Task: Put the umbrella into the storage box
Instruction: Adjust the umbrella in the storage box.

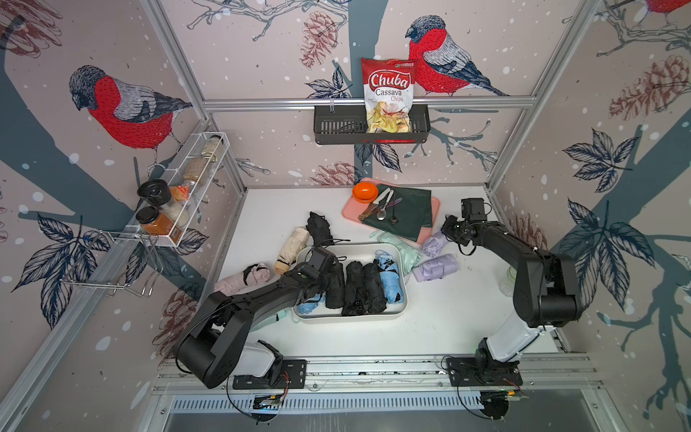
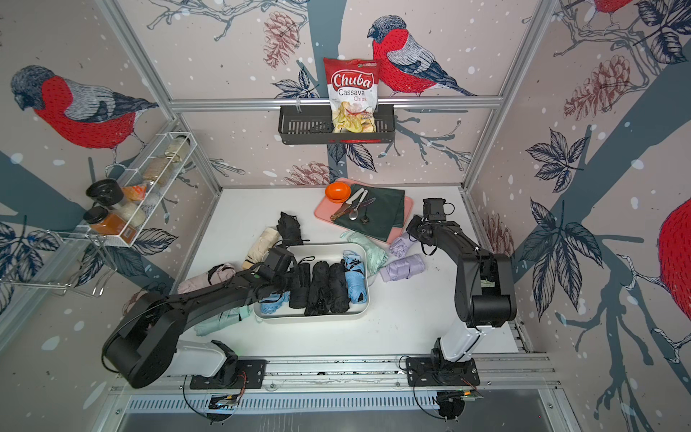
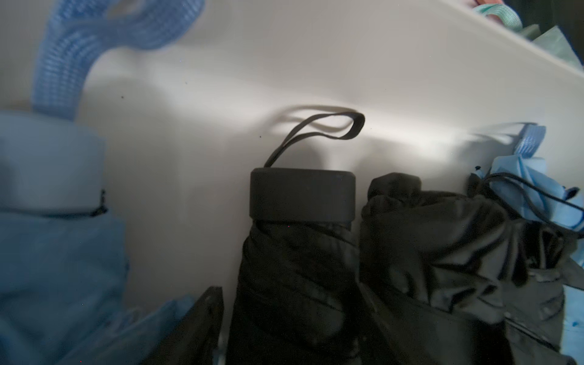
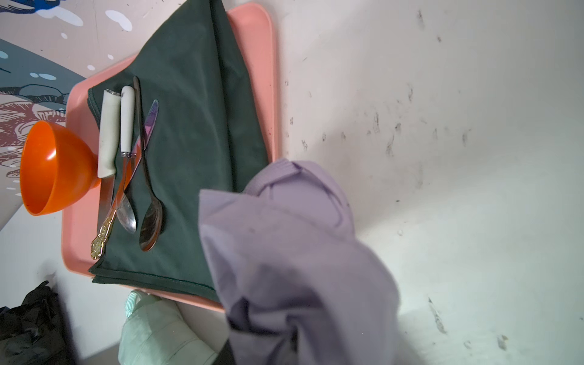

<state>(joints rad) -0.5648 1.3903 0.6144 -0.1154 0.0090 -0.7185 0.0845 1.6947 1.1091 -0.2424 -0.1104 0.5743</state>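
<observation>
The cream-white storage box [image 1: 347,317] [image 2: 310,318] lies mid-table with several folded umbrellas in it, black and blue. My left gripper [image 1: 326,285] [image 2: 288,284] [image 3: 297,331] is down inside it, open, its fingers [image 3: 202,316] either side of a black umbrella [image 3: 300,252]; a thin gap shows beside that finger. Near the pink tray's corner, my right gripper [image 1: 445,233] [image 2: 413,230] [image 4: 290,341] is shut on a lilac umbrella [image 1: 433,239] [image 4: 284,252], whose bunched fabric hides its fingers.
Loose on the table lie a second lilac umbrella [image 1: 435,267], a mint one [image 1: 396,243], a black one [image 1: 318,224], a cream one [image 1: 293,245] and a pale pink one [image 1: 243,278]. The pink tray [image 1: 351,215] bears a green cloth, cutlery and an orange bowl [image 1: 365,192].
</observation>
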